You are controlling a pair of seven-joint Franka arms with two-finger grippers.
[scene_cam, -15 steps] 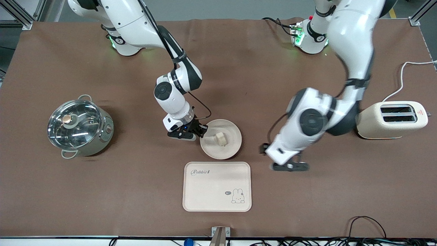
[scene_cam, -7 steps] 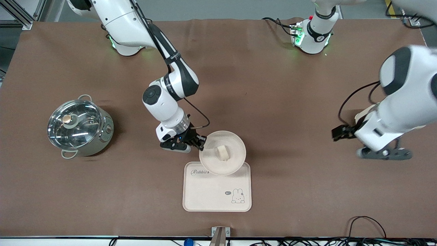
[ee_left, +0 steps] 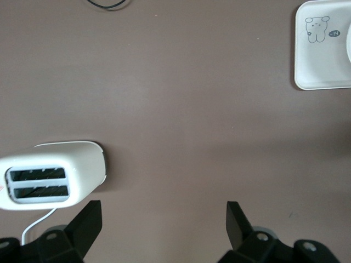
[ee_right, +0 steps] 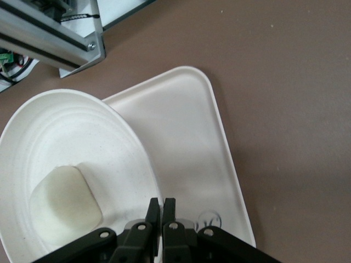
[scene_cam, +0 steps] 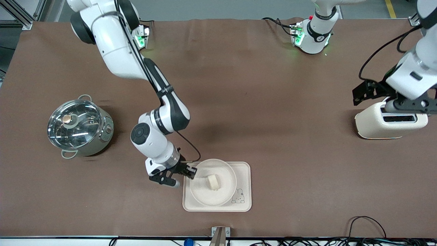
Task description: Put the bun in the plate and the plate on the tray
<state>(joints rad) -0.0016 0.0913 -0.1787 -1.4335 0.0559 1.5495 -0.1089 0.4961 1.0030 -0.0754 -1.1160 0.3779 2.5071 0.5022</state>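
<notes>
The plate (scene_cam: 213, 182) hides the tray's (scene_cam: 243, 204) "Rabbit" lettering.

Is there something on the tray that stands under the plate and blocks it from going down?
Nothing visible blocks it. The right gripper is shut on the rim of the plate, which is over the tray with the bun in it. The tray surface that shows is bare. The left gripper is open over the toaster.
</notes>
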